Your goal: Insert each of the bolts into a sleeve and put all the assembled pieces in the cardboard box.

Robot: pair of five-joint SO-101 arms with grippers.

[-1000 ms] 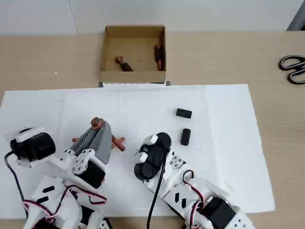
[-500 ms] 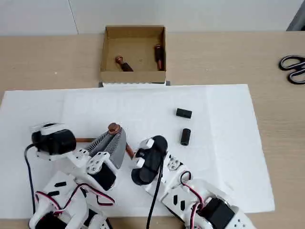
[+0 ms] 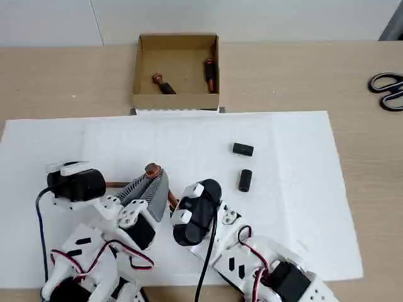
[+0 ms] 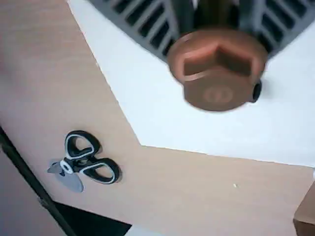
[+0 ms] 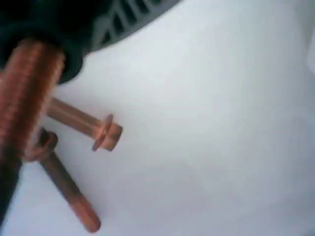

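We're seeing the left gripper (image 3: pixel 152 178) clamping the held bolt (image 3: pixel 151 169) just behind its head. The head is poking out past the tips and the threaded shank is sticking out the other side, toward the right wrist camera. We're reading that as deliberate: it leaves the shank free for a sleeve to slide on. Something dark is sitting round the shank in the right wrist view, and we can't tell whether it's a sleeve or gripper hardware.

The right gripper (image 3: pixel 192 211) is sitting just beside the left one, low over the paper sheet (image 3: pixel 302 201). We can't tell its state, or whether it's carrying anything.

Pose: both arms are crouching low at the robot-side edge of the sheet. The left gripper is tilting up toward the right arm, and the right wrist is angling in toward the left. We're guessing this is set up for a 2-arm insertion.

Stock:
- 2 loose bolts (image 5: pixel 81 124) are lying on the sheet by the grippers.
- 2 sleeves (image 3: pixel 243 150) are waiting farther right.
- 2 assembled pieces (image 3: pixel 162 83) are lying in the cardboard box (image 3: pixel 176 100) beyond the sheet.

We're judging the job under halfway.
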